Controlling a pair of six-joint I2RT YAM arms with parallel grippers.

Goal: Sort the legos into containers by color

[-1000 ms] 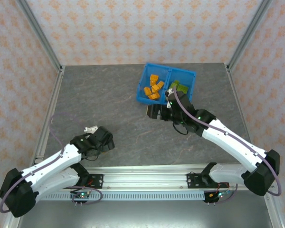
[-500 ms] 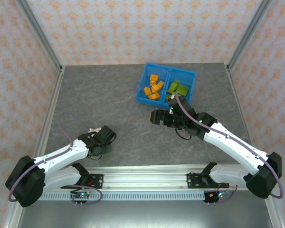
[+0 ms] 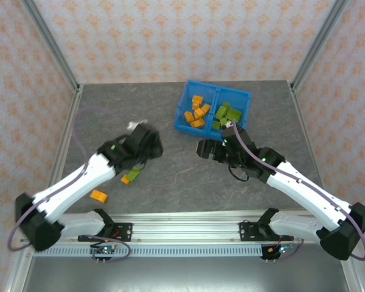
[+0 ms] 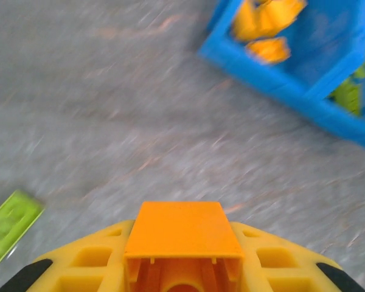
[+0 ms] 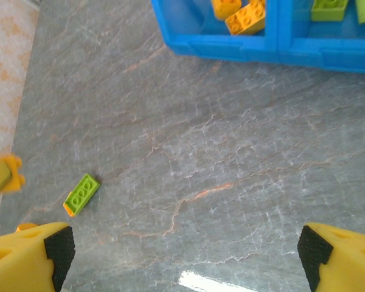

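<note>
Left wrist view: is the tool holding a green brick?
No, the left tool grips an orange brick; a green brick lies aside.

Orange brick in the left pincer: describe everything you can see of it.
The small rectangular orange plastic brick is clamped in the shut left pincer, yellow fingers on both sides. A smooth flat wall faces up; its hollow underside, with a round tube, faces the wrist camera. It hangs above the grey table, apart from the bright blue plastic bin.

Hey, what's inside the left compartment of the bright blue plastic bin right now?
Several small orange studded plastic bricks lie in that compartment of the bin, none of them green. Anything beneath those bricks is covered.
</note>
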